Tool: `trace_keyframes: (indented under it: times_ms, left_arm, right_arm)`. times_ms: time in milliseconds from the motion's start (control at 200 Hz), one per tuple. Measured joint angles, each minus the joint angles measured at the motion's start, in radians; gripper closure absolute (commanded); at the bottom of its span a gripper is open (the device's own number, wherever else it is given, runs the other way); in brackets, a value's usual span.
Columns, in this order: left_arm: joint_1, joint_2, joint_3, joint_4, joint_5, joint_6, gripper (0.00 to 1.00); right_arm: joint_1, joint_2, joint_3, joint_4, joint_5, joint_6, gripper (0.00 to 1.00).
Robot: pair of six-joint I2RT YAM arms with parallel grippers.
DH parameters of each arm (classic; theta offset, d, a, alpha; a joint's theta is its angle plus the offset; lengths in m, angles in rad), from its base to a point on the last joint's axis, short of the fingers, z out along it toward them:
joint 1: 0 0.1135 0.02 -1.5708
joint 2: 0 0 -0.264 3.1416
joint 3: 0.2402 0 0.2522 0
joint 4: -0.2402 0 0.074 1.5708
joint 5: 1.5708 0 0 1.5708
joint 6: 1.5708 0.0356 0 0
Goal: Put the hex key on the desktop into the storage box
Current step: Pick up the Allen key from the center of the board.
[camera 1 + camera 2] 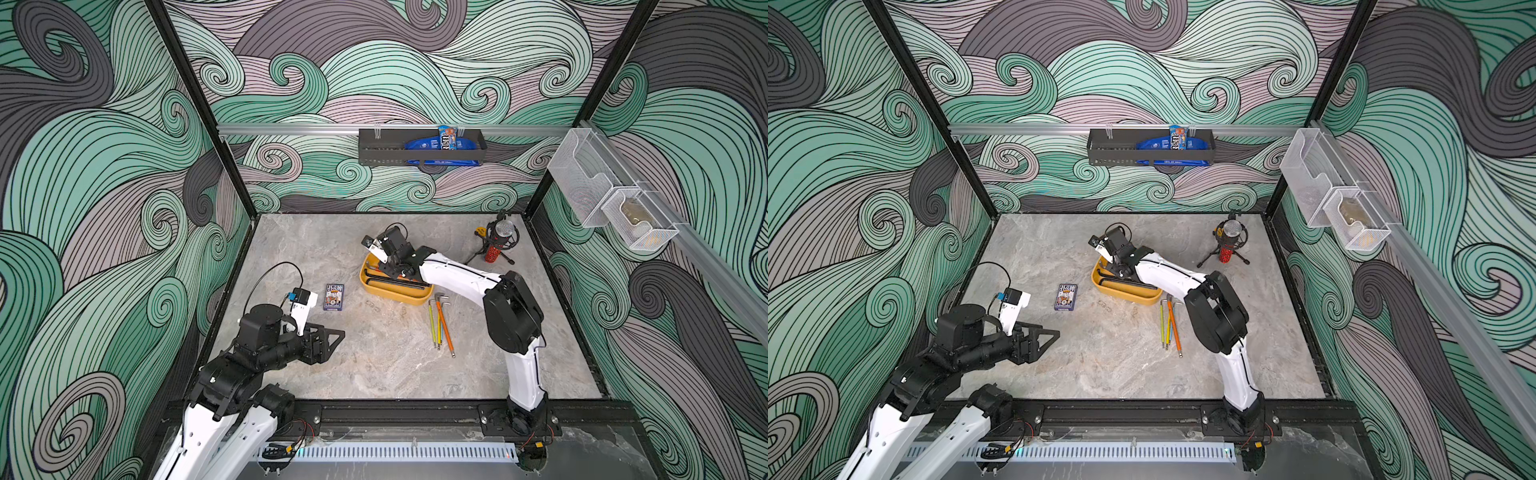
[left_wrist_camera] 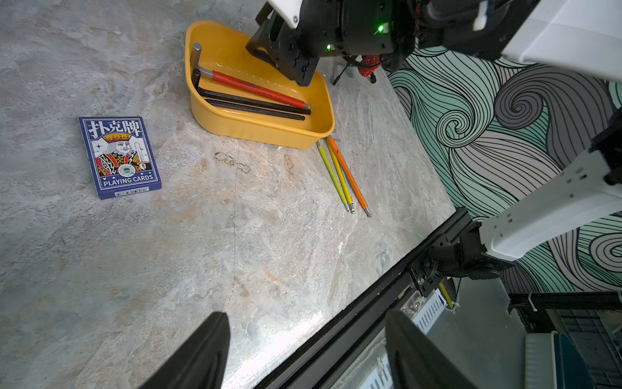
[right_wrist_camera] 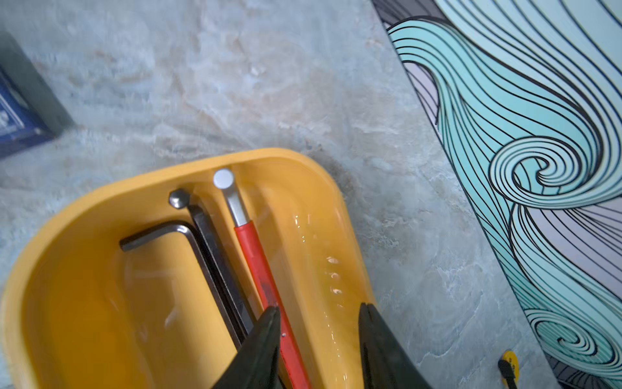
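The yellow storage box [image 1: 390,294] [image 3: 84,208] stands on the grey marble desktop [image 1: 374,365]. Inside it lie a red-sleeved hex key [image 3: 255,262] [image 2: 255,89] and two black hex keys [image 3: 198,242]. My right gripper [image 3: 319,310] hangs over the box, open. The red key runs just beside one of its fingers and is not pinched. Several coloured hex keys [image 1: 441,324] [image 2: 343,175], yellow and orange among them, lie side by side on the desktop just in front of the box. My left gripper [image 2: 306,336] [image 1: 332,336] hovers open and empty near the front left.
A blue playing-card pack [image 1: 334,296] lies left of the box. A red microphone on a tripod [image 1: 496,243] stands at the back right. A black wall rack [image 1: 419,147] and white mesh baskets [image 1: 606,199] hang on the walls. A black frame edges the desktop.
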Motion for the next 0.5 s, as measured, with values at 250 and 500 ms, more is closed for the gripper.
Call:
trace_keyframes:
  times_ms: [250,500]
  left_arm:
    - [0.0,0.0,0.0,0.0,-0.001,0.001,0.24]
    - [0.0,0.0,0.0,0.017,-0.003,0.0,0.24]
  right_arm:
    - [-0.039,-0.186,-0.093,0.013,0.016,0.213,0.57]
    - [-0.079,-0.455,-0.266,-0.017,0.047,0.525,0.54]
